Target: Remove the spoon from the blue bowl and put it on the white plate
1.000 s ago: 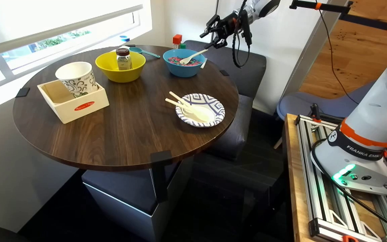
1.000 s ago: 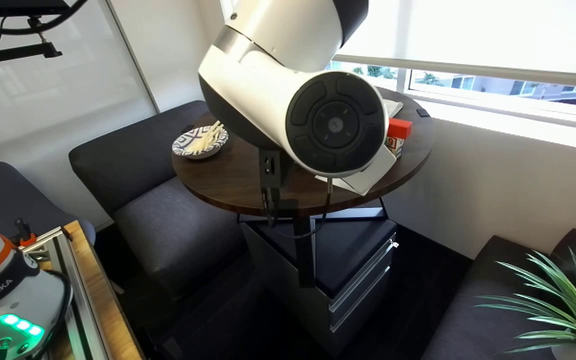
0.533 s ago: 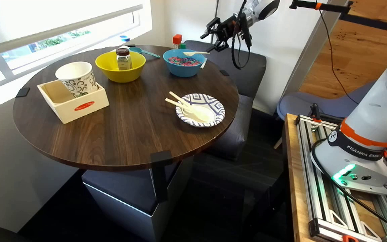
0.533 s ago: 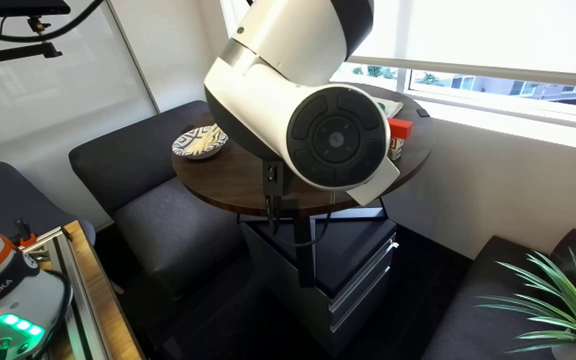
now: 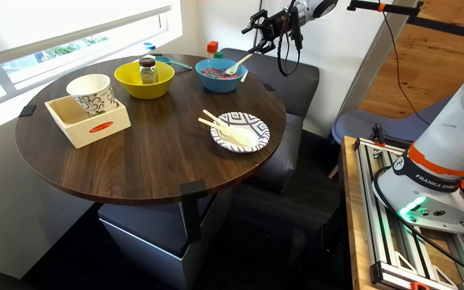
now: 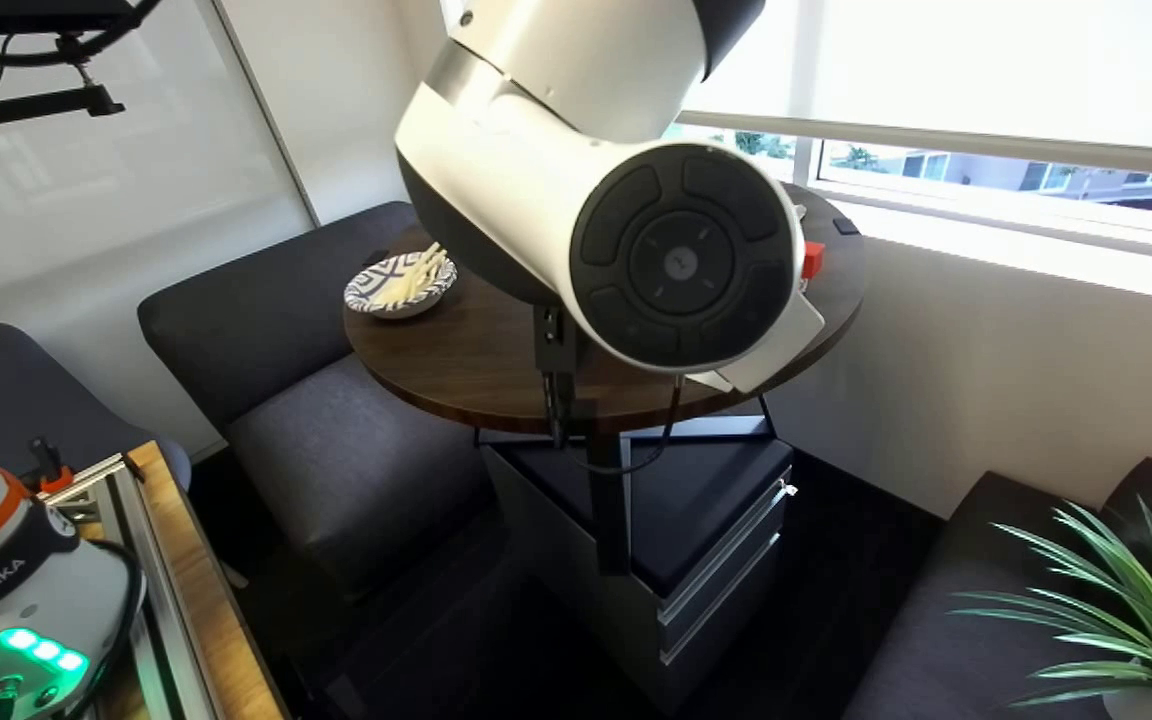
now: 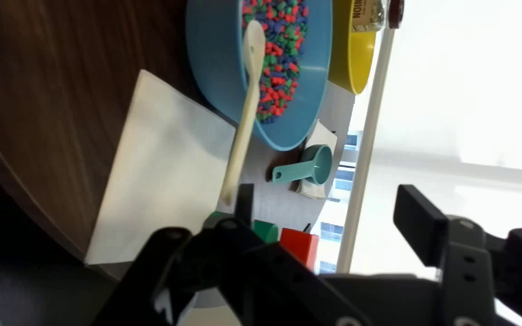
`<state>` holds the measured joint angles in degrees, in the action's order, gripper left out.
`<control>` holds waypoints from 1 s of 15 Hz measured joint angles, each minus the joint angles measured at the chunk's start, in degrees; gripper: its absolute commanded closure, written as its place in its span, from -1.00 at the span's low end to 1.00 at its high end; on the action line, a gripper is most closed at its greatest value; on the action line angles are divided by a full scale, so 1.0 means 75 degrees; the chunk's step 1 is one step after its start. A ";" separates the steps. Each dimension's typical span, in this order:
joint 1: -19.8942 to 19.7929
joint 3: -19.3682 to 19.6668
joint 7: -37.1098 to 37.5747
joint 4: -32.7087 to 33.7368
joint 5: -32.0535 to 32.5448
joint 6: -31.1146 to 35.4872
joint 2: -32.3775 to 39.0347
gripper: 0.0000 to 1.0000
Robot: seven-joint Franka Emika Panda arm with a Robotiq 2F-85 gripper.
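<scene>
Gaping wide, end effector point(image 7: 329, 206) hovers nr slim spoon point(image 7: 244, 124) + smooth rnd blue bowl point(image 7: 213, 59).

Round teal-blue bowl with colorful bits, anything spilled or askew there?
No spill shows. The small pale spoon looks askew: its slender handle juts over the rim of the bowl toward the open black gripper, apparently ungripped.

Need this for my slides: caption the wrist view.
Open gripper near the pale spoon slanting out of the blue bowl.

In an exterior view, the plate point(image 5: 261, 131), sticks point(image 5: 223, 124) on it, lies before the bowl point(image 5: 220, 85) the spoon point(image 5: 239, 64) slants over, left of which another bowl point(image 5: 145, 92) holds a jar point(image 5: 149, 73) and a box point(image 5: 87, 136) a cup point(image 5: 95, 98).
</scene>
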<state>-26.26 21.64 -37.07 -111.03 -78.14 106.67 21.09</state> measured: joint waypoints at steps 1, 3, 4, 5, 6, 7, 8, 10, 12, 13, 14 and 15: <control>-0.0007 0.0000 0.0000 0.0012 -0.0051 -0.0082 -0.0062 -0.57; -0.0040 0.0006 -0.0001 0.0015 -0.0179 -0.0106 -0.0180 -0.54; -0.0069 0.0017 -0.0001 0.0015 -0.0233 -0.0106 -0.0220 -0.51; -0.0102 0.0031 -0.0002 0.0015 -0.0264 -0.0106 -0.0239 -0.52; -0.0130 0.0044 -0.0004 0.0013 -0.0267 -0.0084 -0.0240 -0.49; -0.0139 0.0060 -0.0014 0.0001 -0.0267 -0.0002 -0.0227 -0.51; -0.0140 0.0065 -0.0024 -0.0015 -0.0267 0.0094 -0.0199 -0.52; -0.0123 0.0055 -0.0051 -0.0056 -0.0266 0.0312 -0.0117 -0.56; -0.0108 0.0030 -0.0083 -0.0086 -0.0261 0.0367 -0.0015 -0.74; -0.0096 0.0018 -0.0112 -0.0093 -0.0240 0.0367 0.0032 -0.85; -0.0084 0.0006 -0.0152 -0.0095 -0.0224 0.0367 0.0076 -0.78; -0.0079 -0.0008 -0.0201 -0.0095 -0.0206 0.0367 0.0112 -0.76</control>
<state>-26.85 21.57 -38.58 -111.74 -79.69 109.42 21.93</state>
